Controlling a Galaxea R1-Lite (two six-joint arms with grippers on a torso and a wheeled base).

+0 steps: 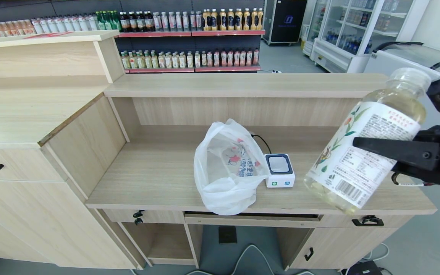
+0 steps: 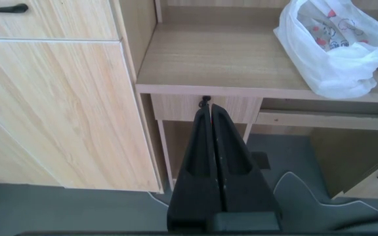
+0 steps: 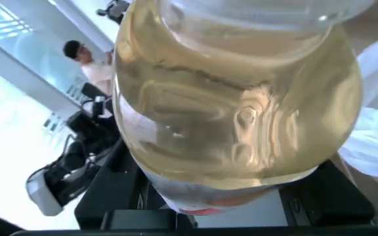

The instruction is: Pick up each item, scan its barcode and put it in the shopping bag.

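— Where's the bottle (image 1: 388, 114)?

— In the right gripper (image 1: 372, 147), up in the air off the desk's (image 1: 147, 183) right end. It's tilted, with the cap up and away to the right and the base down towards the front edge. The liquid is pale yellow, and the barcode sits low on the label, facing the head camera.

— How is it held?

— The gripper is closed around the middle of the label. One black finger crosses the front; the other is behind the bottle. The right wrist view shows the bottle (image 3: 241, 118) close up from its neck end.

— And the bag (image 1: 227, 172)?

— It's on the desk at the middle of the front edge, white, crumpled, mouth open upwards. The scanner (image 1: 279, 170) stands just to its right, seemingly touching it, window up, with a cable (image 1: 262, 141) running to the back.

— What about the left gripper (image 2: 210, 111)?

— Its fingers are pressed together with nothing between them. It sits low, in front of and below the desk's front edge, towards the left corner. The bag (image 2: 333, 52) is well off to its right.

— Anything behind?

— Shelves (image 1: 189, 34) of drinks beyond the counter.
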